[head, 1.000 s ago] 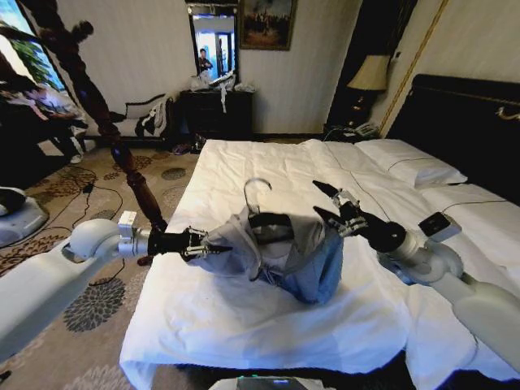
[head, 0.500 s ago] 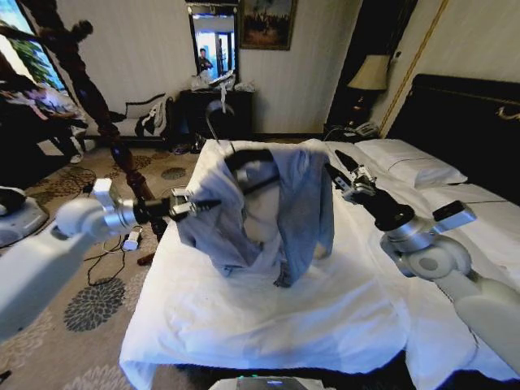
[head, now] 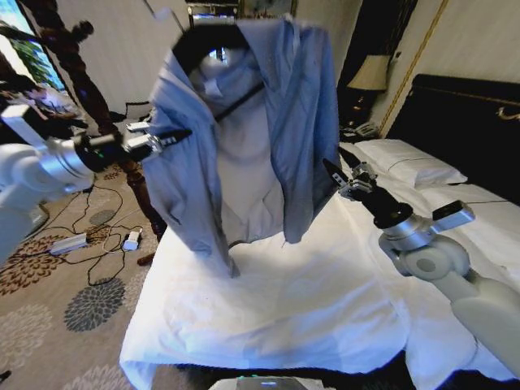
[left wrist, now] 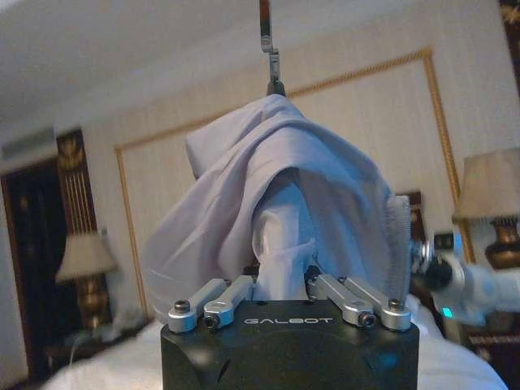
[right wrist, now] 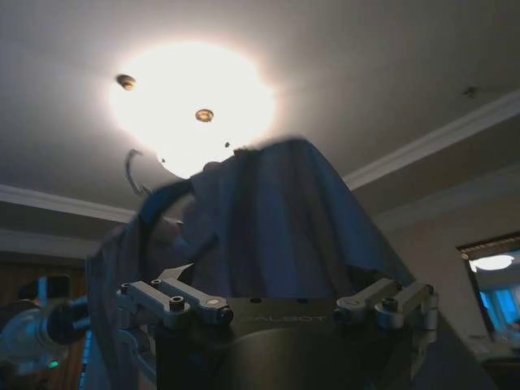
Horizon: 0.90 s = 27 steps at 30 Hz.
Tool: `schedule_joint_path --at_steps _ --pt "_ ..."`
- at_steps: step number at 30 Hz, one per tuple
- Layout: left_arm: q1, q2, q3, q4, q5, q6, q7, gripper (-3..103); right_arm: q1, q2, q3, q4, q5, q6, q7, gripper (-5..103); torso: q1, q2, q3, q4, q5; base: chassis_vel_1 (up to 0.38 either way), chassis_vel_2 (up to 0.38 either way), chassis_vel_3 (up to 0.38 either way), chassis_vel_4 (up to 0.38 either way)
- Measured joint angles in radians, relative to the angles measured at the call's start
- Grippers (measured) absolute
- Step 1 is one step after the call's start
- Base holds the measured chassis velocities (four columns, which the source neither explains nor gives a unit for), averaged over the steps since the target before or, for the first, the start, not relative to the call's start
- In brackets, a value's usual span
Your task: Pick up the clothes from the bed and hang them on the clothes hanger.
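Note:
The light grey-blue clothes (head: 244, 138) hang in the air above the bed (head: 309, 301), draped over the clothes hanger (head: 203, 36), whose dark shoulder bar shows at the collar. My left gripper (head: 180, 132) is shut on the fabric at one shoulder; the left wrist view shows its fingers (left wrist: 236, 292) pinching the cloth (left wrist: 276, 187) below the hanger's hook (left wrist: 266, 32). My right gripper (head: 335, 166) stands open beside the shirt's other edge, holding nothing. From the right wrist view the clothes (right wrist: 268, 227) rise beyond the spread fingers, and the hook (right wrist: 130, 166) shows against the ceiling light.
A dark carved bedpost (head: 73, 57) stands close behind my left arm. Cables and a power strip (head: 69, 242) lie on the patterned carpet. White pillows (head: 406, 158), the black headboard (head: 463, 122) and a bedside lamp (head: 371, 73) are at the right.
My left gripper has raised the clothes and hanger from the sheet to high above the bed. The right gripper has lifted a little and stays open beside the fabric.

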Motion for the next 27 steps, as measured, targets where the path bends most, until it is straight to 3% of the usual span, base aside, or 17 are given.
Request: schedule_joint_path --at_steps 4,6,15,26,27 --pt "0.075 0.051 0.009 -0.044 0.024 0.002 -0.001 18 0.005 0.000 -0.004 0.019 -0.013 -0.008 0.005 100 0.000 0.000 0.000 0.0004 -0.0001 0.000 0.000 0.000 0.000" --pt "0.110 0.068 0.028 -0.076 0.048 0.002 0.000 18 0.005 0.004 -0.018 0.035 -0.039 -0.031 0.058 100 0.000 0.000 0.000 0.0000 -0.0002 0.000 0.000 0.000 0.000" --pt "0.149 0.090 0.072 -0.140 0.076 0.005 -0.014 18 -0.044 0.033 -0.063 0.048 -0.129 -0.096 0.152 100 0.000 0.000 0.000 -0.0001 0.0002 0.000 0.000 0.000 0.000" --pt "0.159 0.098 0.092 -0.174 0.095 0.006 -0.047 18 -0.064 0.043 -0.067 0.064 -0.134 -0.100 0.140 101 0.000 0.000 0.000 0.0000 0.0001 0.000 0.000 0.000 0.000" --pt "0.162 0.098 0.093 -0.177 0.099 0.006 -0.050 18 -0.070 0.049 -0.067 0.066 -0.138 -0.094 0.130 98 0.000 0.000 0.000 -0.0001 0.0001 0.000 0.000 0.000 0.000"
